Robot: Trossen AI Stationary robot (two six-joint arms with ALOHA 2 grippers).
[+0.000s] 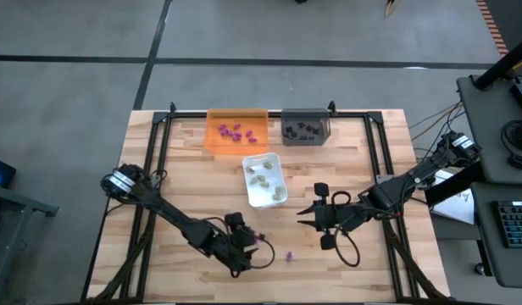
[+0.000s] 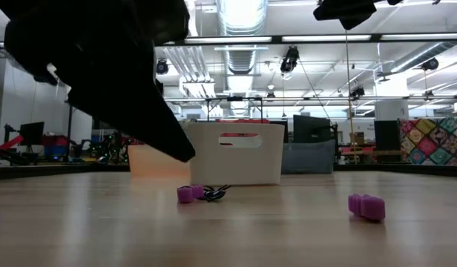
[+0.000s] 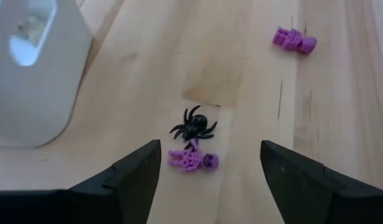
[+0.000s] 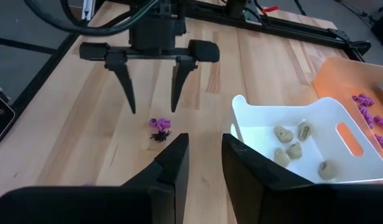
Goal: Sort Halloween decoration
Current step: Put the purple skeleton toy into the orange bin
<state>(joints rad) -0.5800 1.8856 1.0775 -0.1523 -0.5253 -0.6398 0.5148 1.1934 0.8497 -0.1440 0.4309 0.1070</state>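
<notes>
A black spider (image 3: 194, 127) and a purple piece (image 3: 193, 160) lie side by side on the wooden table, near its front edge. My left gripper (image 3: 210, 148) is open and slants down over them, one finger on each side, touching neither. The right wrist view shows the same pair (image 4: 159, 129) below that gripper (image 4: 151, 93). A second purple piece (image 1: 289, 255) lies alone a little to the right. My right gripper (image 1: 305, 216) hovers open and empty right of centre, pointing toward the table's left.
An orange tray (image 1: 215, 144) with purple pieces and a grey tray (image 1: 305, 141) with black pieces stand at the far edge. Nearer stands a white tray (image 1: 252, 197) holding beige pieces. A black frame (image 1: 151, 169) runs along the table's sides.
</notes>
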